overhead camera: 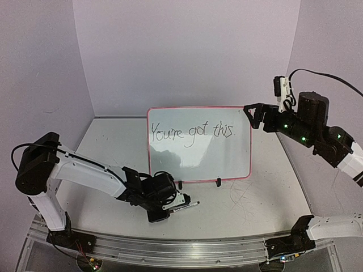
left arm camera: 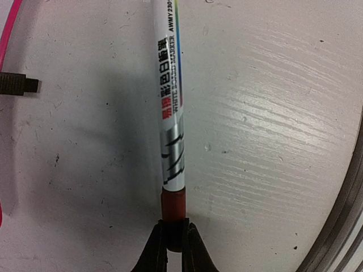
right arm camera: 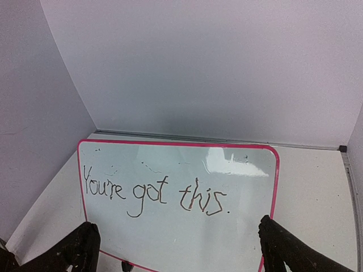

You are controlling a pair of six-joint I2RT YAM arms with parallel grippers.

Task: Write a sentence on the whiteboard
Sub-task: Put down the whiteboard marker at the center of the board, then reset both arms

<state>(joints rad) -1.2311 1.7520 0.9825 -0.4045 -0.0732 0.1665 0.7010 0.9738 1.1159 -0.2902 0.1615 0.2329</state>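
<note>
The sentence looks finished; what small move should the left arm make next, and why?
Probably set the marker down on the table and open the left gripper. The sentence on the whiteboard ends in a full stop, the left gripper is shut on the marker's end, low in front of the board, and the right gripper is open, holding nothing.

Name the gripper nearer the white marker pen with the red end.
Left. The left gripper is shut on the marker's red end; the right gripper hangs open by the red-framed whiteboard's upper corner.
</note>
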